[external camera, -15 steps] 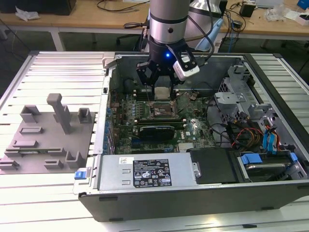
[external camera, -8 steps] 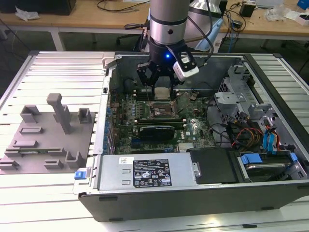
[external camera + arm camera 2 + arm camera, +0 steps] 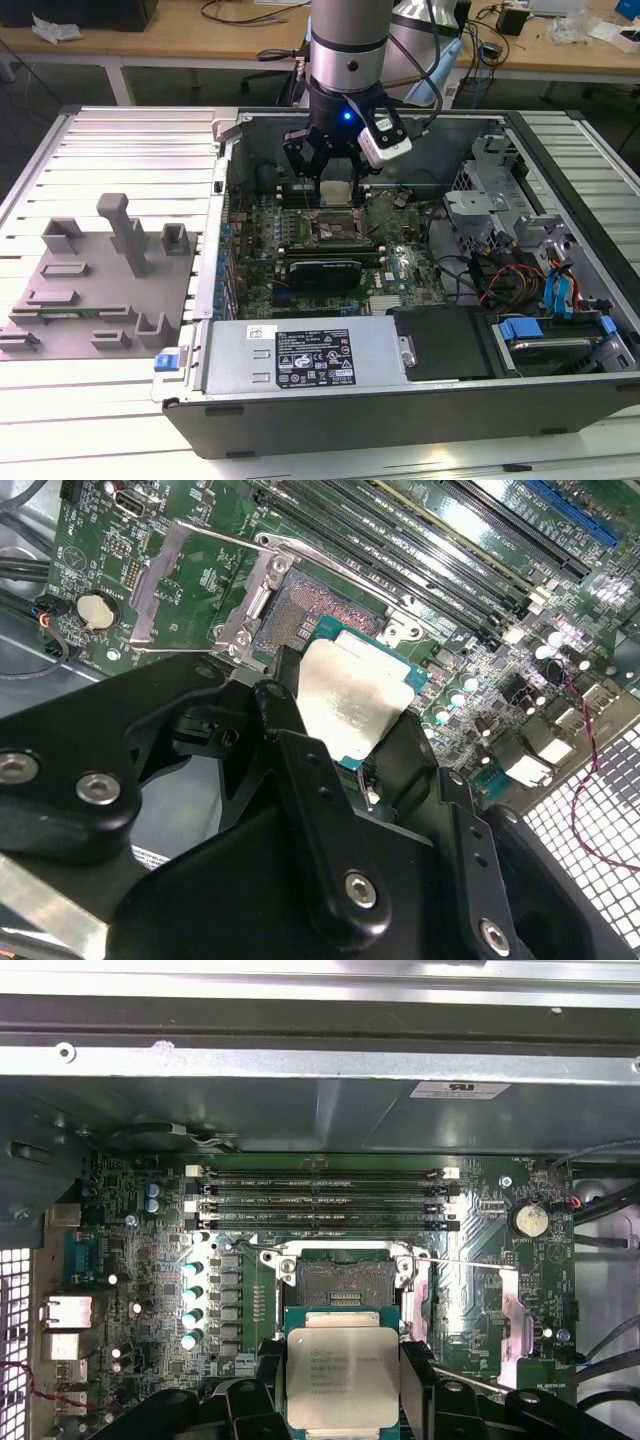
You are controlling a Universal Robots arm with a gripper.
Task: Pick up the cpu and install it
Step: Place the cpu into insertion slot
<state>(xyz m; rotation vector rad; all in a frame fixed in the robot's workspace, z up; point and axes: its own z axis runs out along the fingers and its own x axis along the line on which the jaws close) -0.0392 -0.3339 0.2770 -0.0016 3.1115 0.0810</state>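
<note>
Open computer case (image 3: 288, 280) on a slatted metal table (image 3: 110, 140), lid off, green board (image 3: 260, 235) bare across its floor; arm reaching down near the far wall of the case, with free air above the middle of the board; hemmed at the exterior view's right by a metal drive cage (image 3: 480, 190) and coloured cables, along the near edge of the case by a long grey box (image 3: 300, 358) with a white label; close beside the case, on the table at the exterior view's left, a grey plastic fixture (image 3: 100, 290).

Socket (image 3: 335, 232) at the middle of the board standing open, nothing in it; metal hold-down plate (image 3: 175, 575) swung back flat beside it; thin wire lever (image 3: 340, 572) crossing one edge; four long memory slots (image 3: 325, 1200) running just beside the opposite edge; coin battery (image 3: 528, 1220) near the plate.

Gripper (image 3: 337, 186) hanging just over the socket; black fingers (image 3: 415, 1375) closed onto two opposite edges of the cpu (image 3: 342, 1365), pinching it flat, pale metal top facing up; other two edges free. In the second wrist view, cpu (image 3: 355, 702) lifted clear of the board, overlapping one edge of the socket rather than centred on it; cannot tell how high.
</note>
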